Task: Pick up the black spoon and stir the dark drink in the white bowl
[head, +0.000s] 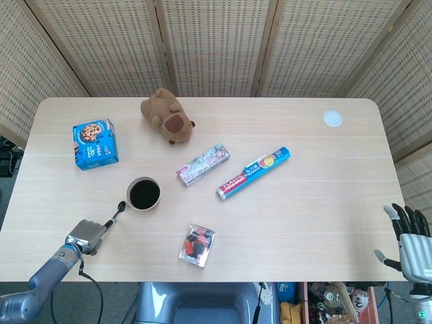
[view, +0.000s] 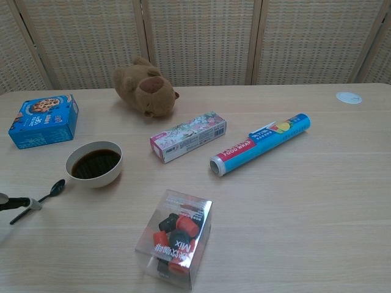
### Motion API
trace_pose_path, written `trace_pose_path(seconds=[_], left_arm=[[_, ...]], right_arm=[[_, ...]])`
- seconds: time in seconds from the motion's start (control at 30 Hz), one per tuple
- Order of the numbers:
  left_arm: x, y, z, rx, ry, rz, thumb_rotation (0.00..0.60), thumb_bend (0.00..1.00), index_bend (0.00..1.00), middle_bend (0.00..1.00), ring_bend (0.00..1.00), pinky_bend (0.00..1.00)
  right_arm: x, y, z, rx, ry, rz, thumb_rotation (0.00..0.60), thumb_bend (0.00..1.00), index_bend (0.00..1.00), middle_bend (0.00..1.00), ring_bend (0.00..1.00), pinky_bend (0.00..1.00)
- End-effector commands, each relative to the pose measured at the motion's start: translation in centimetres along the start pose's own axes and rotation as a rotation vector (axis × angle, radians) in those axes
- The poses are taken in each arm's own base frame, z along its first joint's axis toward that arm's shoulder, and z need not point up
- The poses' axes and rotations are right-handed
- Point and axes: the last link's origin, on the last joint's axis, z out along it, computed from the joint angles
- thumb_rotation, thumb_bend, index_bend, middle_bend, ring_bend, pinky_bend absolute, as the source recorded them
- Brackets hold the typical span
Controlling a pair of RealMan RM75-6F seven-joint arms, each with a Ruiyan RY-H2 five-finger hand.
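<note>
- While the black spoon [head: 116,213] lies on the table just left of the white bowl [head: 144,194], the left hand [head: 85,234] touches its handle; grip unclear. The right hand [head: 409,236] idles, fingers spread.
- Seen from the chest, a fingertip [view: 18,202] meets the middle of the handle; a shallow pinch could let it slip.

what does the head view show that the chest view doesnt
Only the head view shows the whole left hand with its forearm at the table's near left edge, and the right hand, open with fingers spread, off the table's right end.

Only the chest view shows the sides of things: the white bowl's outer wall and the clear box of red and black pieces up close. Of the left hand it catches only a fingertip at the frame edge.

Both show the black spoon lying beside the bowl, the dark drink, the blue box and the plush bear.
</note>
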Motion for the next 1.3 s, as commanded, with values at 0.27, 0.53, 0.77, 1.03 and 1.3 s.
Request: trace_pose_path(seconds=[0.27,0.53,0.77,1.03,1.3], left_arm=[[0.3,-1.7,0.3,0.051,-0.003,-0.005,0.600,0.68,0.07,0.90,0.77,0.75],[1.6,-2.9,1.6,0.092,0.024,0.012,0.600,0.68,0.07,0.90,0.77,0.75],[2.6,-3.2,1.8,0.102,0.064,-0.014,0.600,0.68,0.07,0.90,0.77,0.75],[3.0,-3.6,1.7,0.106,0.221,-0.087,0.600,0.63,0.14,0.86,0.73,0.75],[3.2,-4.8,2.1,0.164,0.426,-0.181,0.600,0.41,0.35,0.62,0.50,0.46]], right_arm=[[-0.2,-0.1,0.0,-0.001,-0.009,0.002,0.600,0.21,0.14,0.17,0.03,0.10],[-0.2,0.0,-0.4,-0.015,-0.007,-0.001,0.600,0.21,0.14,0.17,0.03,0.10],[-0.1,-0.1,-0.8,-0.025,-0.005,-0.005,0.600,0.21,0.14,0.17,0.03,0.10],[0.0,-0.1,-0.8,-0.025,-0.001,-0.006,0.600,0.21,0.14,0.17,0.03,0.10],[-0.1,-0.1,-0.7,-0.019,-0.001,-0.004,0.600,0.21,0.14,0.17,0.03,0.10]])
